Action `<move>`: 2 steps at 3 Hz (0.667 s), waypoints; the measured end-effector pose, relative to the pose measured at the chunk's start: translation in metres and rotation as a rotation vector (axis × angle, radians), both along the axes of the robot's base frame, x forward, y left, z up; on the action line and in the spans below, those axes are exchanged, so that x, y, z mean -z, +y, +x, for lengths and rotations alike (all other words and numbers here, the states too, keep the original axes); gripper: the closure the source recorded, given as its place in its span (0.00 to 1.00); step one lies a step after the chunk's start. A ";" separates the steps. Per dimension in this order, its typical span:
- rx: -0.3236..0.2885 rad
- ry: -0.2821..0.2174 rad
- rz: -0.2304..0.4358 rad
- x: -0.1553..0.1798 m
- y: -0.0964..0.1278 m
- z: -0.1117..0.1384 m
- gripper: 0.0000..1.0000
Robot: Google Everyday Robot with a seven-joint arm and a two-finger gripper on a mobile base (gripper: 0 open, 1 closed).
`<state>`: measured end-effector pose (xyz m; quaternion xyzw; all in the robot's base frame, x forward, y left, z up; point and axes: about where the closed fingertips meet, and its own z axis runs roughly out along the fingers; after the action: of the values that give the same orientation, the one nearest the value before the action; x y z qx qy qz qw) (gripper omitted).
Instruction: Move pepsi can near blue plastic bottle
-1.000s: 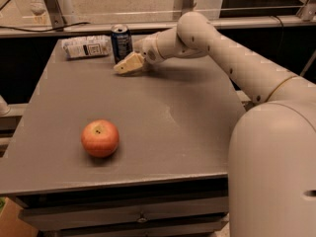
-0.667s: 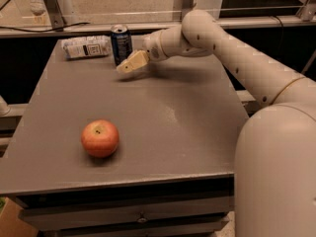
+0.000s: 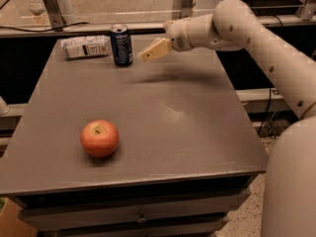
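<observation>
Camera view looks down over a grey surface (image 3: 187,122) from its front edge. The pepsi can (image 3: 121,44) stands upright near the far left corner, its long axis vertical and its silver top facing up. Light markings show on the dark blue side turned toward the camera.

Just to its left lies the blue plastic bottle (image 3: 85,47), on its side with its long axis running left to right along the far edge. Its pale label with dark print faces forward. The can sits just beside the bottle's right end. I cannot tell whether the two touch, or which end of the bottle carries the cap.

The hand (image 3: 155,50) hangs above the surface just to the right of the can, apart from it, with a clear gap between its tan tip and the can's side. It points leftward and slightly down toward the can and holds nothing. Its fingers are apart. A soft shadow (image 3: 158,77) lies on the surface beneath it.

The white arm (image 3: 237,23) reaches in from the right and bends back along the right edge of the view.

A red apple (image 3: 99,138) rests stem up toward the front left, well apart from the can, the bottle and the hand.
</observation>
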<state>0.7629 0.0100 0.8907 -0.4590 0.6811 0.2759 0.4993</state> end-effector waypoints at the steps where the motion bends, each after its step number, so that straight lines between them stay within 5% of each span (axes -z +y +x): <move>1: 0.050 -0.035 0.056 -0.033 -0.064 -0.006 0.00; 2: 0.097 -0.087 0.127 -0.074 -0.137 -0.021 0.00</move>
<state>0.7416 -0.1271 0.9647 -0.4043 0.6613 0.2737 0.5695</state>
